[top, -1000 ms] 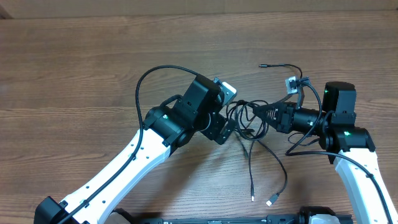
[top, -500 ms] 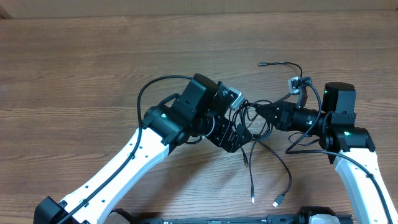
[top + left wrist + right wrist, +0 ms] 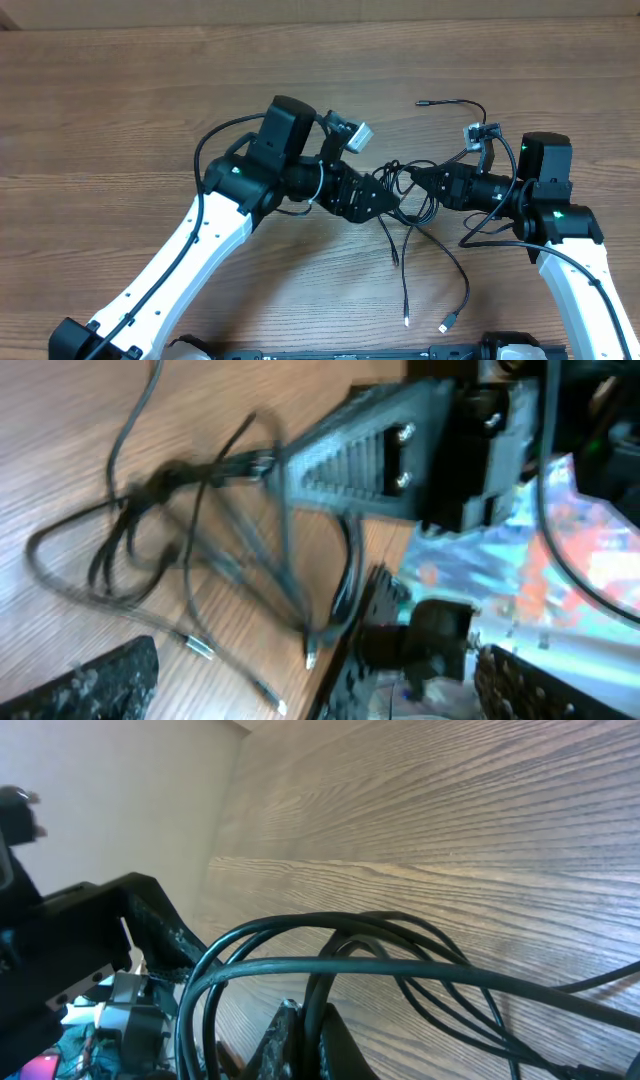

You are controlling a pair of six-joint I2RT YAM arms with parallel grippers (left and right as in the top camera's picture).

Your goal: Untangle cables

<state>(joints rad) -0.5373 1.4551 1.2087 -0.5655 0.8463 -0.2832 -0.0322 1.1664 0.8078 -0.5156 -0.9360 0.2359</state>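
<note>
Gripping the knot of cables just right of counter centre, the R arm reaches in from 3 o'clock w/ its jaws pinched shut on several strands. The L arm comes in from 9 o'clock. Its jaws stand wide open, tips right at the knot's 9 o'clock edge, but can't tell whether they touch any strand. The cables are thin black cords, looped & crossed between the two sets of jaws. Three loose ends trail off toward 6 o'clock, each w/ a small plug hanging above the wood, apart from one another. One more cord arcs off toward 12 o'clock & ends in a plug tip there. R wrist view: loops bunch just ahead of the shut jaws. L wrist view is blurred, w/ strands fanning out from R's pinch.
</note>
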